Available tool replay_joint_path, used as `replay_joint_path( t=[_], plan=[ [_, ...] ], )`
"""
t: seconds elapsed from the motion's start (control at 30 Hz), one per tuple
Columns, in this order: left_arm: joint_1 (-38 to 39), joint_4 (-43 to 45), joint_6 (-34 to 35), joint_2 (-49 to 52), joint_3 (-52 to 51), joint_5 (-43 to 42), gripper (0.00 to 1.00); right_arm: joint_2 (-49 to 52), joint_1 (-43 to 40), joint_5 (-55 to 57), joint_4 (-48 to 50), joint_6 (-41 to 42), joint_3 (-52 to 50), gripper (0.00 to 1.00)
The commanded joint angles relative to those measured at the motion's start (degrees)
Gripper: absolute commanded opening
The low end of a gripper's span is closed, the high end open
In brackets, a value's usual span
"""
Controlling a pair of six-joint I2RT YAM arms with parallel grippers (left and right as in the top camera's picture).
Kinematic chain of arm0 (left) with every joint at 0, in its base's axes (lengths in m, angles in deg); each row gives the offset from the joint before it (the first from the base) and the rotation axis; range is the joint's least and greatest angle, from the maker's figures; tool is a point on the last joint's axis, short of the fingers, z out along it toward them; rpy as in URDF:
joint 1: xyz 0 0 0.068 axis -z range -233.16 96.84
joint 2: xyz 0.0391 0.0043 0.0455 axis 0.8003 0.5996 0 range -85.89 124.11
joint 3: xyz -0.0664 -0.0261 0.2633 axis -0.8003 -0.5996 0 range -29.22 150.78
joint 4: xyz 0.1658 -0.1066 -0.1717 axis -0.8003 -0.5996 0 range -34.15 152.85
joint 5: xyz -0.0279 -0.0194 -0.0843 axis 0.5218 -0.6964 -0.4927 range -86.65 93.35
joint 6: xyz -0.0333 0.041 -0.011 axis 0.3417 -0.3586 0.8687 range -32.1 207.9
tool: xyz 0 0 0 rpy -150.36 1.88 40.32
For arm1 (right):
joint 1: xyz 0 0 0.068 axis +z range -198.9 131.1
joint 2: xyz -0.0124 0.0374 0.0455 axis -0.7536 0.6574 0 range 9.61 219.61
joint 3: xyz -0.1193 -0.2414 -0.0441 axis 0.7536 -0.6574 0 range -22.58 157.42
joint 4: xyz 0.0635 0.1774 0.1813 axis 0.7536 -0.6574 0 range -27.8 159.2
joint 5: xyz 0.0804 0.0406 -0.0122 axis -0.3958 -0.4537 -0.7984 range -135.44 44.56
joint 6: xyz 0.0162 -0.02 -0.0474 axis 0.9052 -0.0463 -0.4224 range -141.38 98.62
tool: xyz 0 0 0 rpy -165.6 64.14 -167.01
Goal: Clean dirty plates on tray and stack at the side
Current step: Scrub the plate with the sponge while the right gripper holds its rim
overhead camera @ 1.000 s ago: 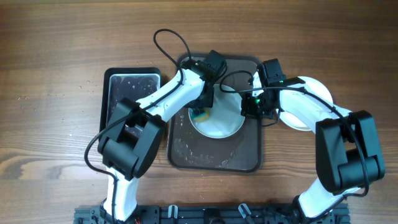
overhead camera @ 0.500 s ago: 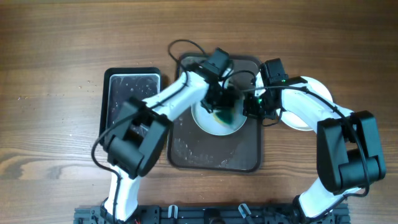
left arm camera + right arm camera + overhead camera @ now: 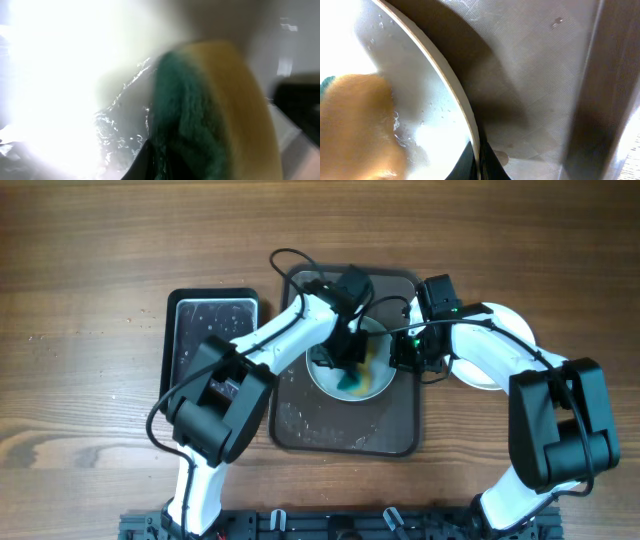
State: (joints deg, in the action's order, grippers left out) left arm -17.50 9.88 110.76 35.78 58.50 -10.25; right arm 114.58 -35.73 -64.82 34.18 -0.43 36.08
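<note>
Brown tray sits mid-frame on the wood table, w/ one white plate lying in its middle. L gripper is over the plate's centre, jaws closed on a sponge (green one side, yellow the other) that is pressed to the plate.

Left wrist view: the sponge fills the right of the frame, blurred, w/ its green face toward the plate. The plate is blown out white at left. Droplets lie on it beside the sponge. Only a dark sliver of a finger shows at bottom centre.

R gripper is at the plate's right edge, pinched narrow on the rim. Right wrist view: the rim runs diagonally from upper left to bottom centre, w/ a dark fingertip each side of it at the bottom. A shadow falls on the tray floor just right of the rim. The sponge is an orange blur at lower left, on the wet plate.

Other plate — white, round, partly under the R arm — lies on the table just right of the tray, off it. Can't tell if it's one or a stack.

Black tray w/ a silvery, wet-looking inside is just left of the brown one. Black cable loops over the brown tray's upper-left corner.
</note>
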Motion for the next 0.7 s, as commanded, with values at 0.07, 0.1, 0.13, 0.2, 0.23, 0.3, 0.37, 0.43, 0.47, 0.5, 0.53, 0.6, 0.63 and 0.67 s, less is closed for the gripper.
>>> replay_joint_path(
  t=[0.07, 0.1, 0.13, 0.2, 0.23, 0.3, 0.37, 0.43, 0.47, 0.5, 0.53, 0.6, 0.63, 0.67],
  plan=[
    [-4.68, -3.82, 1.97, 0.0, -1.68, 25.14, 0.04, 2.29, 0.0, 3.5, -0.15, -0.02, -0.26, 0.04],
    [-4.81, -3.82, 2.05, -0.37, -1.68, 25.51, 0.04, 2.29, 0.0, 3.48, -0.15, -0.04, -0.26, 0.04],
    [-4.81, -3.82, 2.08, -0.7, -1.68, 25.53, 0.04, 2.29, 0.0, 3.48, -0.15, -0.04, -0.26, 0.04],
    [-4.81, -4.13, 3.21, -1.27, -1.66, 26.1, 0.04, 2.29, 0.0, 3.48, -0.2, -0.04, -0.26, 0.04],
    [-4.83, -4.52, 4.7, -1.77, -1.66, 26.73, 0.04, 2.29, 0.0, 3.45, -0.2, -0.04, -0.26, 0.04],
    [-4.83, -4.9, 6.45, -3.04, -1.66, 27.17, 0.04, 2.29, 0.0, 3.43, -0.2, -0.02, -0.26, 0.04],
    [-4.83, -4.94, 7.5, -5.01, -1.66, 25.75, 0.04, 2.29, 0.0, 3.26, -0.17, -0.2, -0.26, 0.04],
    [-4.83, -4.92, 7.41, -7.56, -1.66, 20.96, 0.04, 2.29, 0.0, 3.26, -0.2, -0.22, -0.26, 0.04],
    [-4.83, -4.74, 6.71, -9.16, -1.66, 17.29, 0.04, 2.29, 0.0, 3.26, -0.2, -0.22, -0.26, 0.04],
    [-4.9, -4.22, 4.15, -10.99, -1.66, 12.02, 0.04, 2.29, 0.0, 3.26, -0.17, -0.2, -0.26, 0.04],
    [-5.03, -4.11, 2.95, -12.24, -1.66, 9.33, 0.04, 2.29, 0.0, 3.26, -0.17, -0.2, -0.26, 0.04],
    [-5.88, -4.98, 2.84, -15.15, -1.66, 6.29, 0.04, 2.29, 0.0, 3.23, -0.17, -0.17, -0.26, 0.04],
    [-6.75, -6.08, 2.84, -16.74, -1.66, 5.81, 0.04, 2.29, 0.0, 3.23, -0.2, -0.2, -0.26, 0.04],
    [-7.82, -7.37, 2.64, -18.23, -1.66, 5.7, 0.04, 2.29, 0.0, 3.26, -0.22, -0.22, -0.26, 0.04]
  ],
)
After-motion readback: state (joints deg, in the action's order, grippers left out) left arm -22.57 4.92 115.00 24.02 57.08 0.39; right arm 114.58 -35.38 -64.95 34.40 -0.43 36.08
